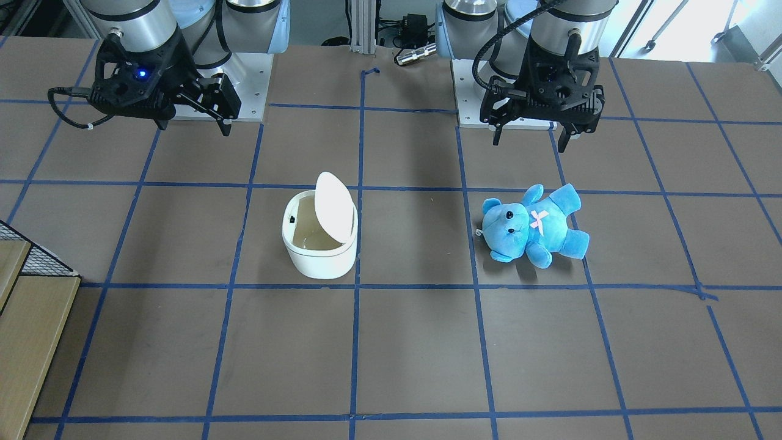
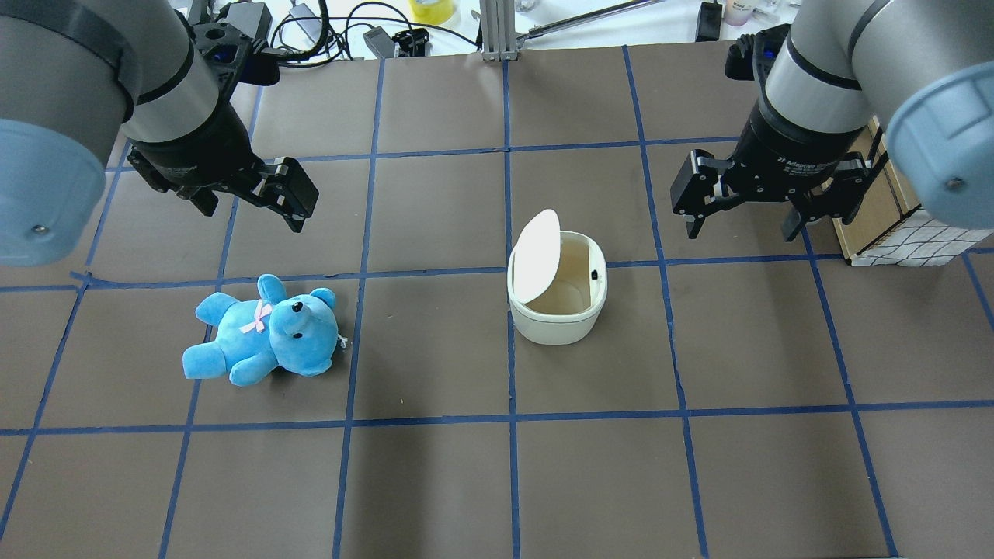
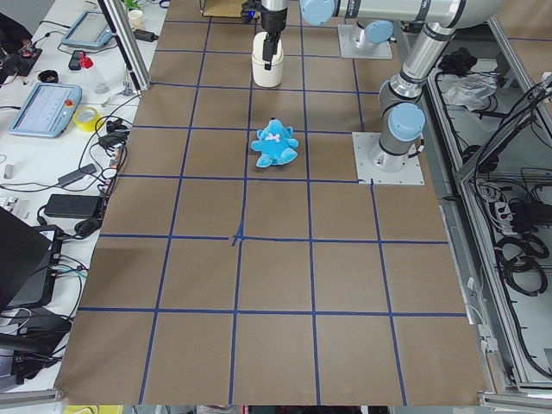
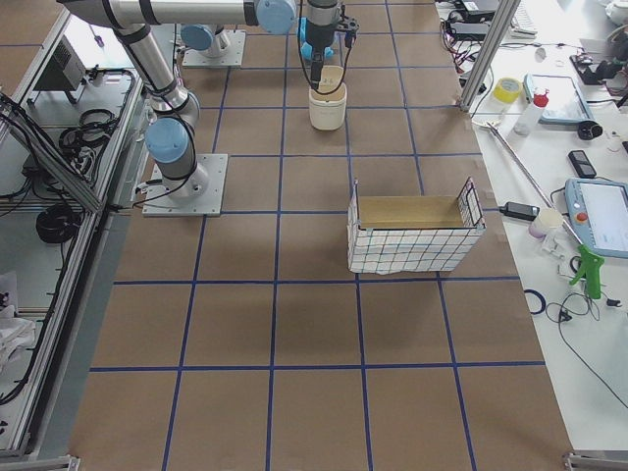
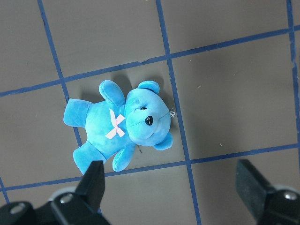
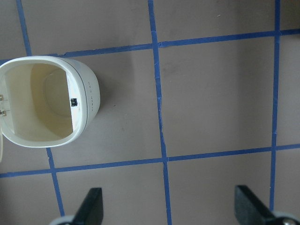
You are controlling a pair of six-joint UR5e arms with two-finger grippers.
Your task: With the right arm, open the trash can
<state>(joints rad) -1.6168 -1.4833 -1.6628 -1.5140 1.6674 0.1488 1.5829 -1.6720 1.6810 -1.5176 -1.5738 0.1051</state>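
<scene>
1. Brown table (image 2: 435, 481) with a blue tape grid.
2. Blue plush teddy bear (image 2: 264, 334) with a pink bow, lying face up on the robot's left side.
3. Small white rounded-square plastic trash can (image 2: 555, 326), standing mid-table, well apart from the bear. Its flat white lid (image 2: 537, 256) is tipped up near upright, with the inside showing.
4. Black left gripper (image 2: 256, 220), fingers spread, grasping nothing, hanging beyond the bear.
5. Black right gripper (image 2: 740, 231), fingers spread, grasping nothing, hanging beside the can and clear of it.
6. Wire-mesh basket (image 2: 901, 233) with a cardboard lining, on the robot's right side.
</scene>
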